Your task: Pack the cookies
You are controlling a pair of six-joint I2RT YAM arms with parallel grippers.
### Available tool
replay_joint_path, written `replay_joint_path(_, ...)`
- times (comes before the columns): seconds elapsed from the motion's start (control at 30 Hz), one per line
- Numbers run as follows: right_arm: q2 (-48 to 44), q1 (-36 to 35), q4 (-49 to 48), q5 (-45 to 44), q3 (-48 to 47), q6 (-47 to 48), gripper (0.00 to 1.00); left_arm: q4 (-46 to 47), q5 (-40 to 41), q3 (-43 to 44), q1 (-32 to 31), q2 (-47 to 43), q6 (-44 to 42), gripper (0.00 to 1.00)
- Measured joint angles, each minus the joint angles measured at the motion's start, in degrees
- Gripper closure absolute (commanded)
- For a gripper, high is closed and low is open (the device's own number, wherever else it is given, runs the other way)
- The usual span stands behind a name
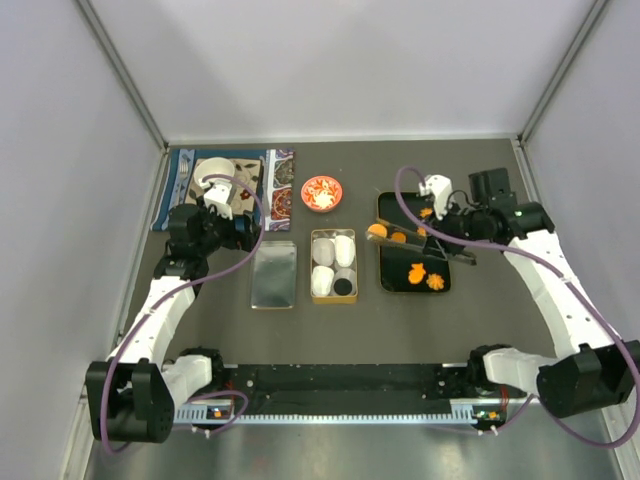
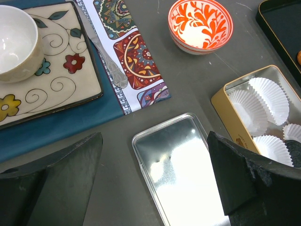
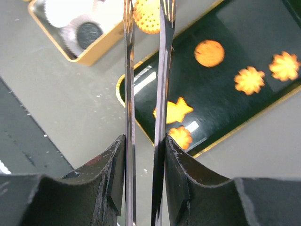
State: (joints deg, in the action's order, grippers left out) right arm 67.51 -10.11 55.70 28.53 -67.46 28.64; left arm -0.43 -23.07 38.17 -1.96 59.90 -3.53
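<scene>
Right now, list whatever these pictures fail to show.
- Right wrist view: the tongs and the dotted cookie run off the top edge; their grip is unclear.
- Left wrist view: the right edge cuts the tin and hides most of the black cookie.
- Top view: cookies on the tray are partly hidden by the right gripper and tongs.

tin lid: we see bare metal, smooth and mirror-bright.
tin: gold-coloured metal wall with a soft sheen.
paper cups: white pleated paper, matt.
tray: black and glossy; we see light glinting off it.
cookies: orange, matt, finely grainy.
tongs: thin polished metal.
bowl: glazed, glossy.
table: grey, matt, faintly scuffed.
</scene>
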Motion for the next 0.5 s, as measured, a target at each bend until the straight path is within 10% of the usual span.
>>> replay_joint_path(0.5,6.01,-20.79,1.01,-1.92,-5.38,-5.27,0.78,-0.02,0.09,0.0,0.0,0.0,0.0,0.01)
